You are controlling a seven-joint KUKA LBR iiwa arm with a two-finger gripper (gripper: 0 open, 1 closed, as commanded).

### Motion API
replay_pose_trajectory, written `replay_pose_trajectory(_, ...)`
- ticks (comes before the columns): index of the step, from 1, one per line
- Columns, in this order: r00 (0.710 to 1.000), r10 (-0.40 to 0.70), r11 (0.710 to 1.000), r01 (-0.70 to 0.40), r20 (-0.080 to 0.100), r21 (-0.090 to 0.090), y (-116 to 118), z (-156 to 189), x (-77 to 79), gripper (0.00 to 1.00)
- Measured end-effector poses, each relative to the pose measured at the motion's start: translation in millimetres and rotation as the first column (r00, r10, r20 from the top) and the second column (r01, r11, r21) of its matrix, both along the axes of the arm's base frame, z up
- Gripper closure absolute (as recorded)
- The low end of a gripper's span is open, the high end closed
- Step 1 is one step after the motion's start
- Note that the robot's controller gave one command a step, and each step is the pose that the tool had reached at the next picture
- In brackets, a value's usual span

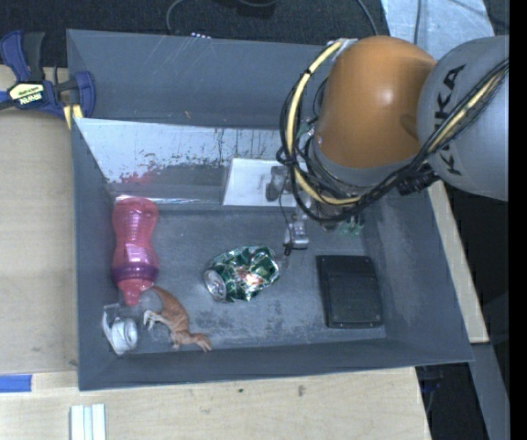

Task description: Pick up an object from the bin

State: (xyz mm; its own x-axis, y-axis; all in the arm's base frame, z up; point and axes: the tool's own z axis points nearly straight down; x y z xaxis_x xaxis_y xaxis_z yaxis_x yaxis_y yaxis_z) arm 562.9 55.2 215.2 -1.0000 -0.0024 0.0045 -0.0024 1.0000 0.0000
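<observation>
My gripper (295, 236) hangs below the orange wrist cover, near the middle of the bin. It is just above and to the right of a crushed green can (242, 274) that lies on the bin floor. A flat black rectangular pad (348, 290) lies to the gripper's lower right. Behind the gripper, a white card (247, 183) rests against the back wall. Nothing shows in the gripper's grasp.
A pink plastic bottle (134, 246) lies along the left side. A brown toy dinosaur (177, 320) and a small silver-white piece (120, 331) sit in the front left corner. The arm and its cables cover the bin's back right.
</observation>
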Motion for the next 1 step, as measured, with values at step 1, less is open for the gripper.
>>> replay_pose_trajectory(1, 1.0, -0.001, 1.0, 0.001, 0.008, 0.001, -0.2, 4.8, 1.1, 0.0)
